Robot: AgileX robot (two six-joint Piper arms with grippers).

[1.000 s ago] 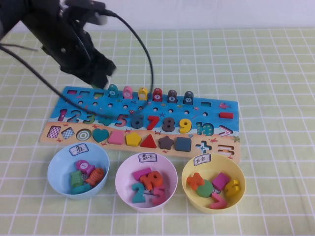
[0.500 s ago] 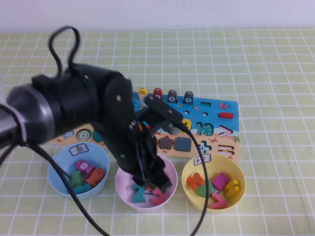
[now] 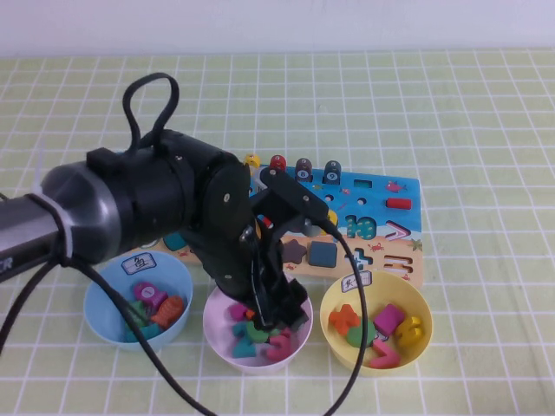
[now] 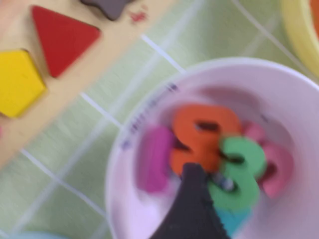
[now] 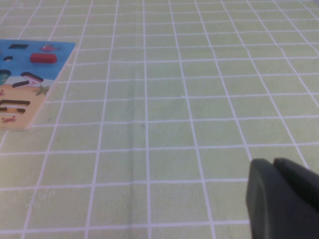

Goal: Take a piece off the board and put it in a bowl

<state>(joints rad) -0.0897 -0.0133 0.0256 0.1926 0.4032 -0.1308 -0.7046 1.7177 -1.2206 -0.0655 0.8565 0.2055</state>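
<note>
The green "3" (image 4: 240, 172) lies in the pink bowl (image 4: 199, 69) on top of orange, pink and teal numerals, right beside one dark finger (image 4: 192, 204) and free of it. In the high view my left gripper (image 3: 273, 314) reaches down into the pink bowl (image 3: 213, 319), open, with the green piece (image 3: 254, 330) just below it. The board (image 3: 381, 195) lies behind the bowls, its left part hidden by my left arm. My right gripper (image 5: 273, 163) is shut and empty over bare mat, out of the high view.
A light blue bowl (image 3: 100, 290) with pieces stands left of the pink one, a yellow bowl (image 3: 418, 299) with pieces right of it. The arm's cable loops over the board and in front of the bowls. The board's corner (image 5: 30, 69) shows in the right wrist view.
My left arm swung from the board's far left to over the pink bowl and sank into it. The green "3" now lies in the bowl.
</note>
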